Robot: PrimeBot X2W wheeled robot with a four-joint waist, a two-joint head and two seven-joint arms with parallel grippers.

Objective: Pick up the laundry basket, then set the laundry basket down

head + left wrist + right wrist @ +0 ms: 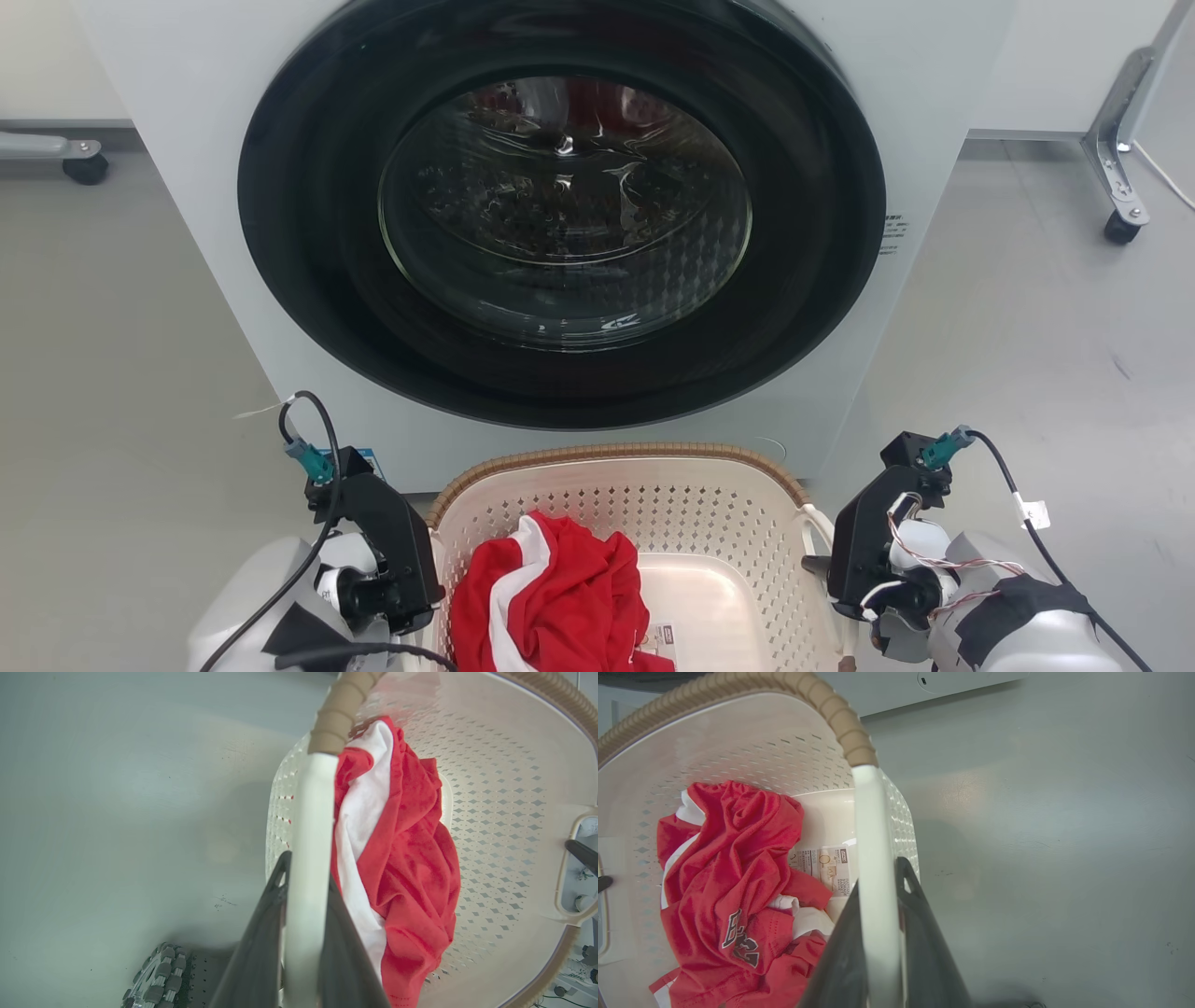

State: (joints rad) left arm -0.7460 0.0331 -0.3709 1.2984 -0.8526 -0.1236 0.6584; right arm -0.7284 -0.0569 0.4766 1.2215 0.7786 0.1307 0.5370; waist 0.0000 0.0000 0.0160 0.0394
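A white washing machine stands straight ahead. Its round dark door is shut, with reflections dimly visible in the glass. Well off to each side of the machine, a black caster and another caster stand on the grey floor. Nothing lies between the machine and the laundry basket, which sits just in front of the machine's foot, below the door.

Inside the basket lies a crumpled red and white garment, heaped toward the robot's left. Beside it, a small label shows on the smooth base.

The basket's mouth faces up. The line through its two handles runs parallel to the machine's front; its near end is cut off, so its long axis is uncertain.

The left gripper pinches the left handle between both fingers, and the right gripper clamps the right handle likewise. Whether the base touches the floor cannot be told.
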